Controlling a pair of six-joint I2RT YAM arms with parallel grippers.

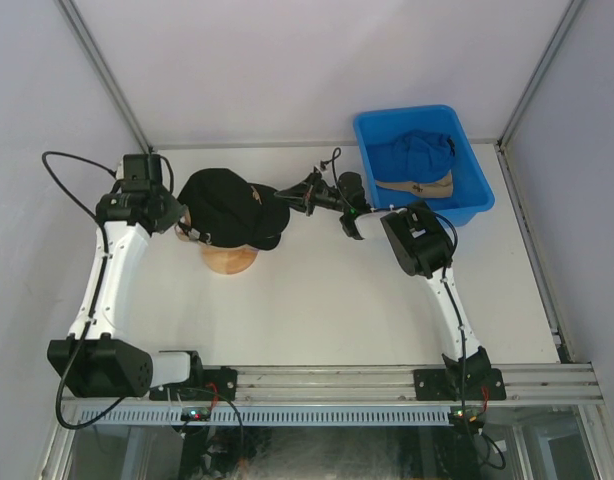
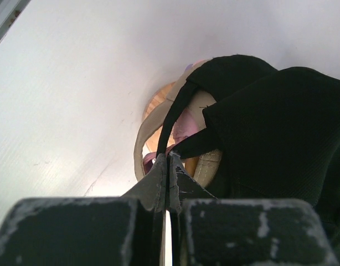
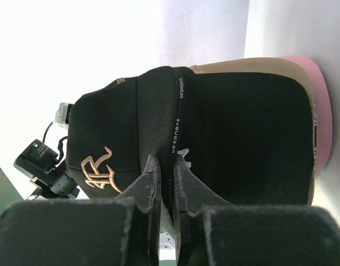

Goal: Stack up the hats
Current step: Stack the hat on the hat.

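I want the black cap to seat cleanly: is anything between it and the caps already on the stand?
Nothing visible. The black cap is over another black cap, which is on the tan cap and pink cap; the left gripper and right gripper are each shut on its edge.

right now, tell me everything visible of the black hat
The black hat is soft fabric with tan embroidery on its crown. It tops the stack on the wooden stand, over another black hat, a tan hat and a pink hat. The left claw pinches its rear edge; the right claw is shut on its brim's front edge.
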